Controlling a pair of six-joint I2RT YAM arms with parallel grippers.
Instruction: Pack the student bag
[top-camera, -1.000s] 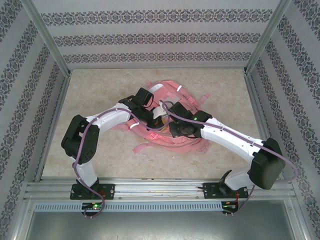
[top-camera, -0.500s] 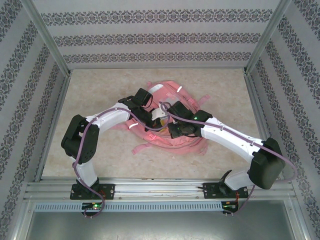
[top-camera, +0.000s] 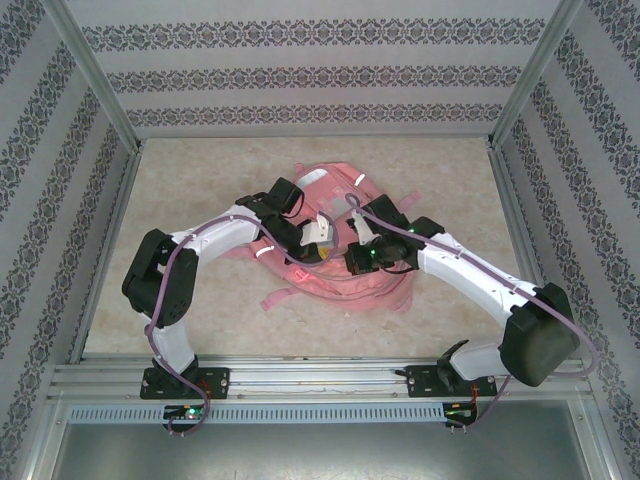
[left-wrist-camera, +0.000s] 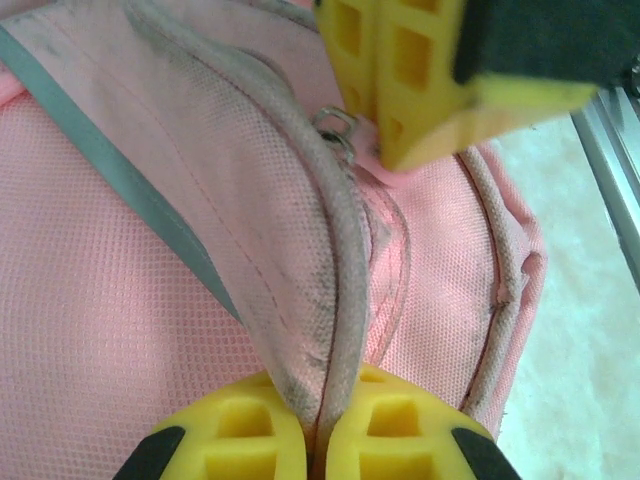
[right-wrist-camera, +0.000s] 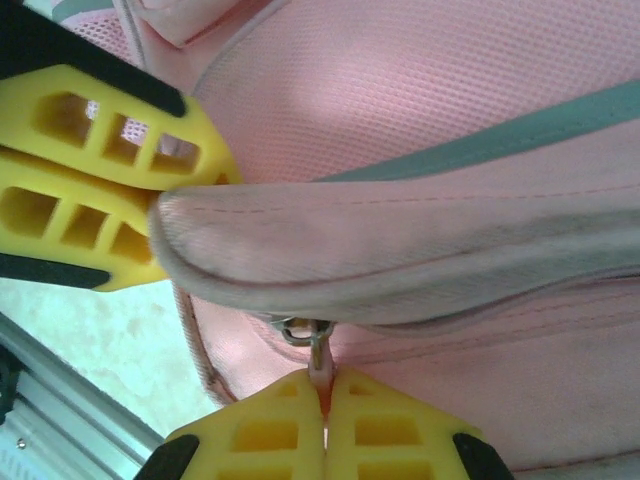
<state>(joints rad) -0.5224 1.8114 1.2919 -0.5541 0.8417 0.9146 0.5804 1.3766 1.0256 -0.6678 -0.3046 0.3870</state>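
At mid-table (top-camera: 200, 170), under both wrists: student bag (top-camera: 330, 290), pink. Lies flat, straps spilling toward the near edge.

Against a second ago: right gripper (top-camera: 362, 230) now turned, fingertips in about the same spot. Forearm swung outward, elbow housing nearer the right wall. Jaws then slightly apart, now pinched together. Left gripper (top-camera: 316, 232) in the same spot, same clamp. Bag in the same place.

From above: two black wrists close together over the bag's middle. Grip itself too small to read there.

From the left wrist: left gripper (left-wrist-camera: 318, 435) closed tight on the piped flap edge (left-wrist-camera: 330, 260), with soiled grey cord running up from between the yellow fingertips. Right gripper (left-wrist-camera: 420, 90) at the top, tips down just beside the zip pull (left-wrist-camera: 340, 125). Grey strip (left-wrist-camera: 110, 170) slanting across the pink mesh. Pale table surface along the right side.

From the right wrist: right gripper (right-wrist-camera: 322, 425) pinched on the pink tab hanging from the zip pull (right-wrist-camera: 305, 332), metal ring just above the fingertips. Left gripper (right-wrist-camera: 110, 170) at the left, clamped on the end of the same piped flap edge (right-wrist-camera: 400, 270). Metal rail (right-wrist-camera: 60, 400) in the lower left corner, past a patch of table.
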